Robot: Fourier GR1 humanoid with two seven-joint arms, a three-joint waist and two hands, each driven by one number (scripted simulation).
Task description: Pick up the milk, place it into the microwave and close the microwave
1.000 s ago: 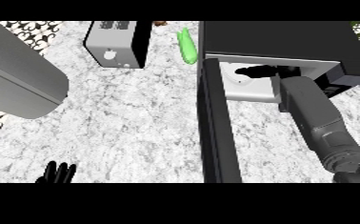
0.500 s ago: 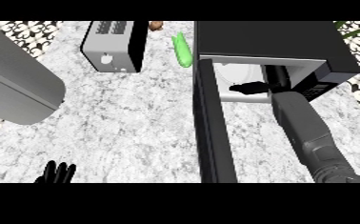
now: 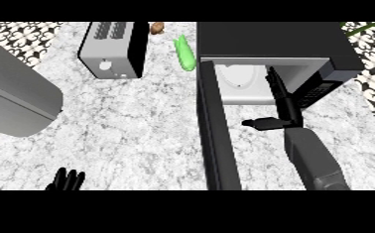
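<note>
Grey-white marbled counter (image 3: 147,123) fills the view, with a patterned strip along its far edge. On it stands the black microwave (image 3: 267,41), its door (image 3: 216,133) swung wide open toward the viewer and seen edge-on. The right hand (image 3: 282,105) reaches into the doorway with fingers held straight toward the pale cavity and thumb stuck out to the left, holding nothing. Just ahead and left of those fingertips, inside the cavity, sits the microwave's round white turntable plate. Well to the left of the right hand stands a silver toaster (image 3: 113,48), with a green vegetable (image 3: 184,53) and a small brown item (image 3: 156,28) between it and the microwave. The left hand (image 3: 67,181) rests at the lower left edge, fingers up and relaxed.
</note>
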